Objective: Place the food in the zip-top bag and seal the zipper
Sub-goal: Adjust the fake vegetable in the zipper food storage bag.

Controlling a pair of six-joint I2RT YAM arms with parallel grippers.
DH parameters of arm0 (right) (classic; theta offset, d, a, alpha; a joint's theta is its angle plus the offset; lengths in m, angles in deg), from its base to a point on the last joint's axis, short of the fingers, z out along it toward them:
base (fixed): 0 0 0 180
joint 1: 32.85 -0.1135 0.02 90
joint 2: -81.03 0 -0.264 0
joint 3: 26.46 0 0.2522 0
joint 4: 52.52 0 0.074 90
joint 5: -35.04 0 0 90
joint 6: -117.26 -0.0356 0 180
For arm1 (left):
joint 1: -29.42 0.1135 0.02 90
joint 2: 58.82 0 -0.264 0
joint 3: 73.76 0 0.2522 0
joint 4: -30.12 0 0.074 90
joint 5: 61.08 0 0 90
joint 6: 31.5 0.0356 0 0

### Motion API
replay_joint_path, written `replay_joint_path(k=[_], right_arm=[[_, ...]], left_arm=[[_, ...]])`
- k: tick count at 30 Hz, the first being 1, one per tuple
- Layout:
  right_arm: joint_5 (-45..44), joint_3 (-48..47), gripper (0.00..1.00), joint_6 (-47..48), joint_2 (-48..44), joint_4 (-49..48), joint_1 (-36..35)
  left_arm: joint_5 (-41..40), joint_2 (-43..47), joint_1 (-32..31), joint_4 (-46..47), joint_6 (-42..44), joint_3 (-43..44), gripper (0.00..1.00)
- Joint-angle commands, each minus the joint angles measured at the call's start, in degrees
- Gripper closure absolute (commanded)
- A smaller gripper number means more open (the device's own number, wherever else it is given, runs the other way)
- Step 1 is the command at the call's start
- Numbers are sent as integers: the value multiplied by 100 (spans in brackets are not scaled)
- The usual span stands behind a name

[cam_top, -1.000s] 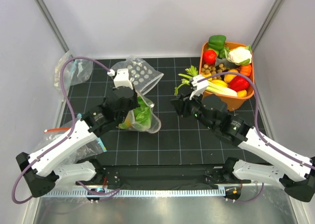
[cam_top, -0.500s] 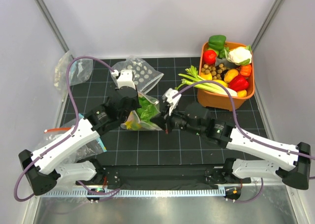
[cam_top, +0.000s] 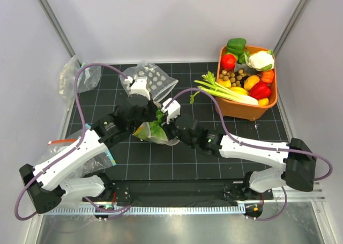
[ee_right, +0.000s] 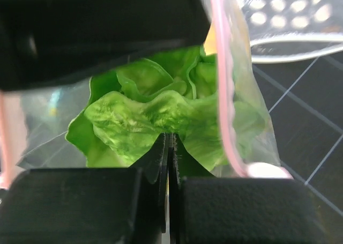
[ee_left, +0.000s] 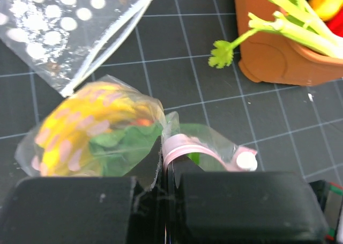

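Observation:
The zip-top bag [cam_top: 146, 131] hangs low over the mat at centre left, with yellow banana [ee_left: 75, 126], green lettuce [ee_right: 144, 115] and a bit of red fruit [ee_left: 142, 122] inside. Its pink zipper [ee_left: 185, 147] curves round the open mouth to a white tab [ee_left: 246, 161]. My left gripper [cam_top: 151, 117] is shut on the bag's rim at the pink strip [ee_left: 163, 147]. My right gripper [cam_top: 162, 127] is shut, and its tips [ee_right: 169, 139] sit at the bag's mouth against the lettuce. Nothing shows between them.
A second dotted bag [cam_top: 153, 80] lies flat behind the held one. An orange bin [cam_top: 236, 109] of toy vegetables stands at the right, with celery [cam_top: 220, 90] hanging over its rim. Plain clear bags lie at the far left [cam_top: 72, 75] and under the left arm [cam_top: 59, 147].
My right arm swung left from beside the orange bin to the bag's mouth, and its jaws closed. My left gripper kept its hold on the bag, which shifted slightly.

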Motion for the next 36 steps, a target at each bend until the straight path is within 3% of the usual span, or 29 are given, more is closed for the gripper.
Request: replay_joint_path(k=[1, 14, 18, 23, 29, 36], right_arm=[[-473, 90, 99, 350, -136, -1201, -11], [-559, 741, 99, 236, -541, -2151, -2], [-596, 716, 99, 193, -155, -2477, 181], [-77, 390, 99, -659, 1022, -2055, 876], [37, -199, 99, -941, 1955, -1519, 903], [222, 133, 99, -723, 887, -1571, 798]], left_arm=[[431, 174, -49, 686, -227, 43, 100], [730, 226, -172, 836, -385, -10, 100], [940, 410, -234, 880, -412, -1, 100], [880, 806, -234, 1038, -359, -168, 100], [423, 903, -234, 1152, -201, -326, 99], [185, 394, -234, 1196, 19, -265, 100]])
